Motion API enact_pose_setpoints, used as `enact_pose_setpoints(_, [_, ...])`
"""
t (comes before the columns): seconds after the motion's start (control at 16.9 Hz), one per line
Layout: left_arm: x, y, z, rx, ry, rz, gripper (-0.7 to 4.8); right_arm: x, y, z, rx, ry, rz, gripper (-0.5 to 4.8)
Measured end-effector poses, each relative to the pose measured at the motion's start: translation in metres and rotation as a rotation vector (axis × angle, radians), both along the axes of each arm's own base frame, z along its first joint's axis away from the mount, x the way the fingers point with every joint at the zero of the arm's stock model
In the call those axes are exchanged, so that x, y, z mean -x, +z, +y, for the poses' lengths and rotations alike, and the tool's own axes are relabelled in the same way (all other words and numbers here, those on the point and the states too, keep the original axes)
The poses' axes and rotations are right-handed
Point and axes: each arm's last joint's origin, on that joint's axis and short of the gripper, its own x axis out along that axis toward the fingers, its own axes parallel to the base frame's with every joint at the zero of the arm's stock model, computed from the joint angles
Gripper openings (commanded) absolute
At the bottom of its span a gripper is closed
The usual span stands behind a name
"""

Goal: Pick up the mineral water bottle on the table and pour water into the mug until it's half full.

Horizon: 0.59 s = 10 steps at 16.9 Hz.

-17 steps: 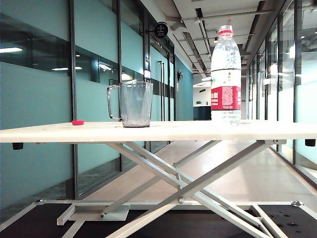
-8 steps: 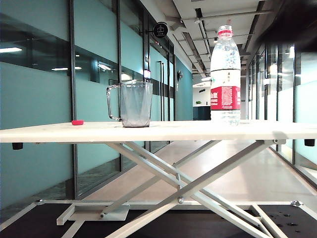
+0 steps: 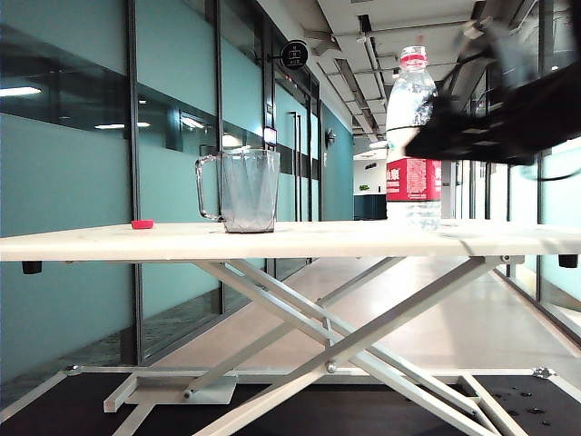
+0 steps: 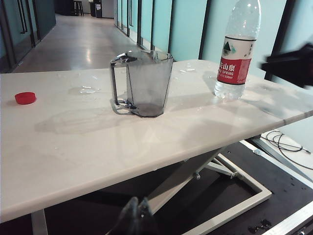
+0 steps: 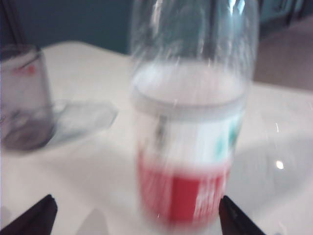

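The right tool (image 5: 134, 215) was spread wide beside the bottle (image 3: 413, 136) on the bench (image 3: 290, 241); the left tool (image 4: 138, 215), higher than the bench top, looked pressed together.

On the counter (image 3: 290, 240) the mug (image 3: 245, 191) stands left of centre and the mineral water bottle (image 3: 413, 136) stands well apart to its right, both upright. A small cap (image 3: 142, 223) lies on the counter left of the mug. The right gripper (image 5: 134, 215) hangs just beside the bottle on its right, jaws spread to either side of it. The left gripper (image 4: 137, 218) sits higher than the counter top, near the counter's near edge.
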Motion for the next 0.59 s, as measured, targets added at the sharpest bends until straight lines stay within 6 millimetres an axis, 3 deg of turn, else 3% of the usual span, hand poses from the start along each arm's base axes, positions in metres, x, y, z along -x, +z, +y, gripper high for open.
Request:
enact_pose_setpoints(0.35, [0.000,-0.001,0.001,-0.024,0.028,-0.004,-0.05,-0.049,-0.020,-0.006,0.004,-0.021,0.041,4.79])
enact_pose_setpoints(0.59, [0.000,-0.006,0.001,-0.058,0.033,0.027,-0.05,-0.072,-0.018,-0.002,-0.004,0.015,0.016,4.79])
